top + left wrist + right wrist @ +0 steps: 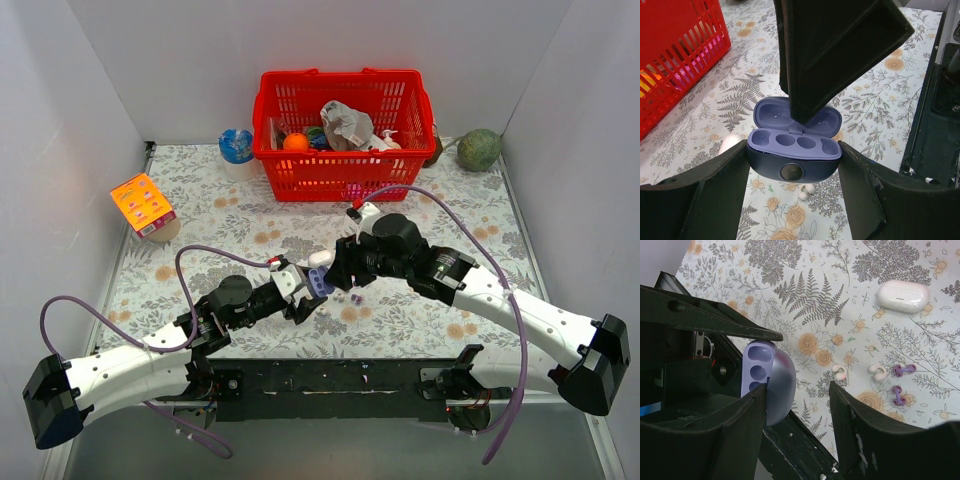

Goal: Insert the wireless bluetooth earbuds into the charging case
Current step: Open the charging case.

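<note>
1. The case (792, 150) is sitting open between the fingers of the left hand (792, 172). Its lid is tilting back and its four lilac recesses are facing up.
2. The left hand is closing snugly on the case's dark shell from both sides, holding it clear of the surface (880, 100).
3. The earbuds (879, 372) are lying loose on the surface just ahead of the right hand (797, 405). Two whitish ones are sitting side by side, with two purple ones just beside them, and none is touching the case.
4. The right hand is hovering with its fingers spread apart and is gripping nothing. The case is showing just beside one of them.
5. In the left wrist view, one right finger (830, 50) is hanging over the open lid. I cannot tell whether it is touching it.
6. A white pod (903, 295) is resting closed on the surface farther ahead of the right hand, well apart from the earbuds.
7. A red basket (345, 130) is standing beyond both hands.
</note>
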You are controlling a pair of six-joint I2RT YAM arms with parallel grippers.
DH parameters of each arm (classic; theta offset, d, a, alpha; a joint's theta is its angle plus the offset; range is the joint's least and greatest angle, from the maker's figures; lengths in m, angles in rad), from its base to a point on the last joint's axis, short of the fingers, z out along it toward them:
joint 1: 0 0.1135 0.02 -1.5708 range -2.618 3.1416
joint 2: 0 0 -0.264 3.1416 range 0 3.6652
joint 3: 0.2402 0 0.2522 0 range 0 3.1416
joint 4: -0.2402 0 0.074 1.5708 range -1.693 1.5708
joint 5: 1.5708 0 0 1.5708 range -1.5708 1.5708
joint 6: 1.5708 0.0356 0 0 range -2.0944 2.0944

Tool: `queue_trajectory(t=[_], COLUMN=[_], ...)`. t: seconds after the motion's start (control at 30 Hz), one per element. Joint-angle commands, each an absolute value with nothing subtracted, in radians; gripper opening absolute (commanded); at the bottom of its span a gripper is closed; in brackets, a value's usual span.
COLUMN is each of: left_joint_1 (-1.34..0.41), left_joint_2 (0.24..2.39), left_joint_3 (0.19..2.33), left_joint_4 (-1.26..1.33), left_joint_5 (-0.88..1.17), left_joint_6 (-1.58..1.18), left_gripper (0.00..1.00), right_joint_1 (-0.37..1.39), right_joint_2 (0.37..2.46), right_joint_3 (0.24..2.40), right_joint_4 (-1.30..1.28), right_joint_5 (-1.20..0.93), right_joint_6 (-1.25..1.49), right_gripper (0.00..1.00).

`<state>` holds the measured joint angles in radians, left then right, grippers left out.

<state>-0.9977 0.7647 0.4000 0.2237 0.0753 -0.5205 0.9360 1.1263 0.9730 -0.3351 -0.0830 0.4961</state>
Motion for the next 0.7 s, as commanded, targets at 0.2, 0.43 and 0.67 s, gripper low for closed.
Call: queue_trajectory(t=[0.2,0.43,0.67], left_joint_1=[-1.000,-1.000,-1.000], left_joint_2=[0.767,0.767,0.765], left_joint_3=[0.410,0.402,0.397], left_joint_4=[0.262,0.270,0.278], left_joint_5=[0.084,0.080,-0.038], left_joint_6=[-0.526,-0.529,-0.572], left_gripper=[0.00,0.00,0.35], right_joint_1=[0.936,0.937,0.937], right_joint_2=[1.170,1.177,1.154], right_joint_3=[1.019,1.031,1.095], right_joint_4=[-0.268,-0.285,-0.403], right_joint_5=[-0.109,-0.114,-0.052], right_joint_6=[0.482,0.465,0.373], right_gripper=[0.53,0.19,0.01])
